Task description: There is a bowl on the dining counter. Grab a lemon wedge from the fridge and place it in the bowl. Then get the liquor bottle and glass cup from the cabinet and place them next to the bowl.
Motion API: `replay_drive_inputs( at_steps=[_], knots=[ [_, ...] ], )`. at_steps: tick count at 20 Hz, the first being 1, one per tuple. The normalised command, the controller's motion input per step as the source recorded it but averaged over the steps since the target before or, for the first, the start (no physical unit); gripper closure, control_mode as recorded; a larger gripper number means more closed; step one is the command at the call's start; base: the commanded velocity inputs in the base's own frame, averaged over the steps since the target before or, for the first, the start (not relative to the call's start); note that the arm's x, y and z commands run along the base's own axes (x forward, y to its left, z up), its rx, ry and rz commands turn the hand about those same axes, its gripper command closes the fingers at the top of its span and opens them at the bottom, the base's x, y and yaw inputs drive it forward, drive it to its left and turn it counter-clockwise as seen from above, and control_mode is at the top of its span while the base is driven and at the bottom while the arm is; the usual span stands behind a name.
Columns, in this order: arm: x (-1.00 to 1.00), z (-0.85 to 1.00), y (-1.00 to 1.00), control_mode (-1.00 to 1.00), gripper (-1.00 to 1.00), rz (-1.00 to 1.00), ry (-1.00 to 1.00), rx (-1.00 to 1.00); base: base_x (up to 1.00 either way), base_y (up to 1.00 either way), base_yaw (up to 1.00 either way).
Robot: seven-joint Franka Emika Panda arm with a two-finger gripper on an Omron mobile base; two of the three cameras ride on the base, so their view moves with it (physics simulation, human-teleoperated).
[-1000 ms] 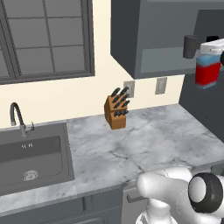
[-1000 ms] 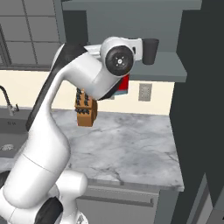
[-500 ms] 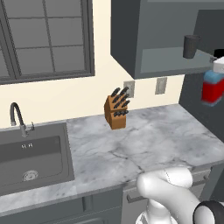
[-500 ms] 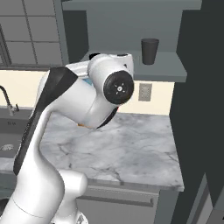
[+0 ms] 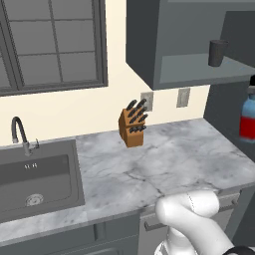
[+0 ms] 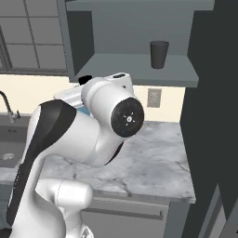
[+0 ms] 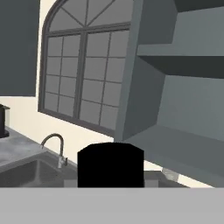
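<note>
The liquor bottle (image 5: 247,117), blue above and red below, hangs in mid-air at the far right edge of the left base view, below the open cabinet (image 5: 189,45) and well above the worktop. Its black cap (image 7: 110,165) sits at the bottom centre of the hand view, where my gripper (image 7: 110,180) is shut on the bottle with its fingertips hidden behind the cap. The dark grey glass cup (image 5: 217,52) (image 6: 159,54) stands upright on the cabinet's inner shelf (image 6: 139,72). My arm (image 6: 93,135) blocks the bottle in the right base view.
A brown knife block (image 5: 133,125) stands at the back of the marble worktop (image 5: 149,174). To the left are a sink (image 5: 35,174) with a faucet (image 5: 20,132) and a window (image 7: 83,74). A dark tall panel (image 6: 214,107) closes the right side.
The bottle has come down and slightly to the right, away from the cabinet shelf. The arm has swung round with it. The cup and the base have not moved.
</note>
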Motion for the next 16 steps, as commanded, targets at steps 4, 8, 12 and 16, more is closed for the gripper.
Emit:
replay_drive_inputs(
  at_steps=[4, 8, 12, 16],
  knots=[
    [0.00, 0.00, 0.00, 1.00, 1.00, 0.00, 0.00, 0.00, 0.00, 0.00, 0.00],
    [0.00, 0.00, 0.00, 1.00, 1.00, 0.00, 0.00, 0.00, -0.35, 0.02, 0.28],
    [0.00, 0.00, 0.00, 1.00, 1.00, 0.00, 0.00, 0.00, -0.50, 0.15, 0.56],
    [0.00, 0.00, 0.00, 1.00, 1.00, 0.00, 0.00, 0.00, -0.59, 0.05, 0.62]
  ],
)
